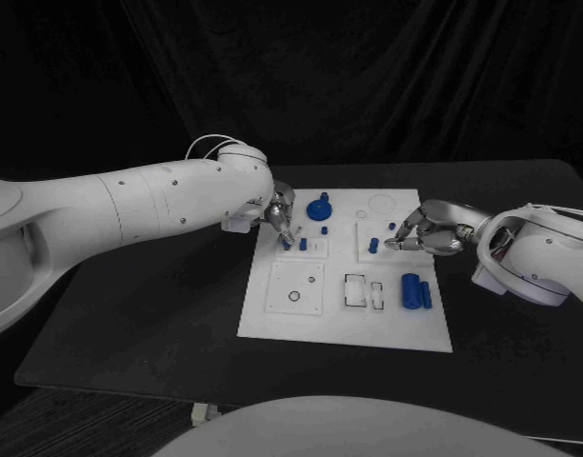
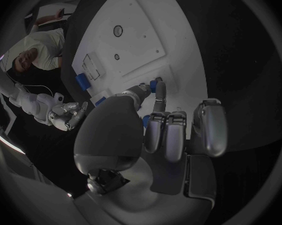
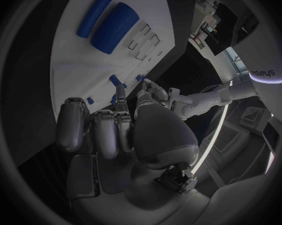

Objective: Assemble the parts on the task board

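Both hands work at small pegs on the far half of the board (image 1: pixel 374 328). The left hand (image 1: pixel 276 217) pinches a small blue peg (image 1: pixel 288 244) with thumb and finger at the left module; the right hand (image 1: pixel 429 231) hovers near another peg (image 1: pixel 374 246) upright on the middle module. The step looks like seating pegs in their holes; next each wants lining up plumb and a gentle push down. A blue knob (image 1: pixel 320 207) stands far, between the hands; two blue cylinders (image 1: pixel 415 290) lie near right, clear of the work. The hands are close, so they may crowd each other
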You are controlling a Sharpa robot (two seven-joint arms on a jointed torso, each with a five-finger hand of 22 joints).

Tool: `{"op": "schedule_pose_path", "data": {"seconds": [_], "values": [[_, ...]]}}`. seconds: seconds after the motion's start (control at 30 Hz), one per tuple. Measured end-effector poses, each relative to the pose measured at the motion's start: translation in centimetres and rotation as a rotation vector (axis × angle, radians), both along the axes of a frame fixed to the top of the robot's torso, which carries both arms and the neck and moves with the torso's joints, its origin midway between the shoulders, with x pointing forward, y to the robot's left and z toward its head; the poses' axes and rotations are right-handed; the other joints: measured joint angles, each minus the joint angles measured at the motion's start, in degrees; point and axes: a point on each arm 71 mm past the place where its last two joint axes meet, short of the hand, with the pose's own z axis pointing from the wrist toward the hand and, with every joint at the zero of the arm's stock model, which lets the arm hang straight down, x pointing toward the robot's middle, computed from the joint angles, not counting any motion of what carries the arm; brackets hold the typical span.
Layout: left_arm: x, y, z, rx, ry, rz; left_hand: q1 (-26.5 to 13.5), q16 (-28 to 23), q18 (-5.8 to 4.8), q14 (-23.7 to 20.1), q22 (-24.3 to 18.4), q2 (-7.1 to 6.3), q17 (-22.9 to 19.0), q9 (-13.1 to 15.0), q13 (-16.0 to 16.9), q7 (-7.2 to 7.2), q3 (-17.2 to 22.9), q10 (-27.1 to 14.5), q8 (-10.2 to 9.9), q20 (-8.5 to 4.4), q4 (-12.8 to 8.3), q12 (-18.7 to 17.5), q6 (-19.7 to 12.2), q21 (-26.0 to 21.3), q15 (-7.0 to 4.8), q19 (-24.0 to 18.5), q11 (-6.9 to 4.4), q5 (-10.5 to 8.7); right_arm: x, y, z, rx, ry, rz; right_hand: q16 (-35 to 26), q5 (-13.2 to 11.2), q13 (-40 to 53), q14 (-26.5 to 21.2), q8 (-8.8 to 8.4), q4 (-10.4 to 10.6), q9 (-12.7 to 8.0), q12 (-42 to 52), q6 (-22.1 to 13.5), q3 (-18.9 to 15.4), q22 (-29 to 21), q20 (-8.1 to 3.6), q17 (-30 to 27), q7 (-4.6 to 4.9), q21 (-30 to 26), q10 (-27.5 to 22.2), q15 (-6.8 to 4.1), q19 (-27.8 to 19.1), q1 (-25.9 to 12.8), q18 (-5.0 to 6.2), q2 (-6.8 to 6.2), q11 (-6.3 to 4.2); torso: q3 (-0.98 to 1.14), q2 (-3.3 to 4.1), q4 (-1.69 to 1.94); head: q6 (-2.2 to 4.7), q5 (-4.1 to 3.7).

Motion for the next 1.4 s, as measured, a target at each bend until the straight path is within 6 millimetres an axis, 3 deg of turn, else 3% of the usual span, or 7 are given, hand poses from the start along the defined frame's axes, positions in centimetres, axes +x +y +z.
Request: {"op": "schedule_pose_path", "data": {"seconds": [0.93, 1.4], "values": [[0.55, 0.25, -0.15, 0.037, 0.029, 0.009, 0.0, 0.0, 0.00, 0.0, 0.0, 0.00, 0.0, 0.2, 0.0, 0.22, 0.0, 0.0, 0.0, 0.20, 0.0, -0.4, -0.2, -0.6, 0.00, -0.2, 0.04, -0.29, -0.06, -0.04, -0.08, 0.000, 0.002, 0.000, -0.3, 0.0, 0.0, -0.2, 0.00, 0.0, 0.0, 0.1, 0.0, 0.0, 0.0, 0.00, 0.0, 0.00, 0.0, 0.1, -0.04, 0.0, 0.0, 0.00, 0.00, -0.11, 0.01, -0.01, 0.02, 0.00, -0.09], [0.69, -0.11, -0.13, 0.026, 0.027, 0.000, 0.1, 0.0, 0.01, 0.0, 0.0, 0.68, 0.0, 0.5, 0.0, 0.21, 0.0, 0.1, 0.0, 0.20, 0.0, -0.6, -0.6, -0.8, 0.00, -0.2, 0.11, -1.67, -0.17, -0.03, -0.27, 0.000, 0.008, 0.001, -0.3, 0.0, 0.0, -0.2, 0.00, 0.0, 0.0, -0.1, 0.0, 0.0, 0.0, -0.14, 0.0, 0.00, -0.3, 0.1, -0.01, -0.1, 0.0, 0.00, 0.00, -0.10, -0.01, 0.03, 0.01, 0.00, -0.09]]}}
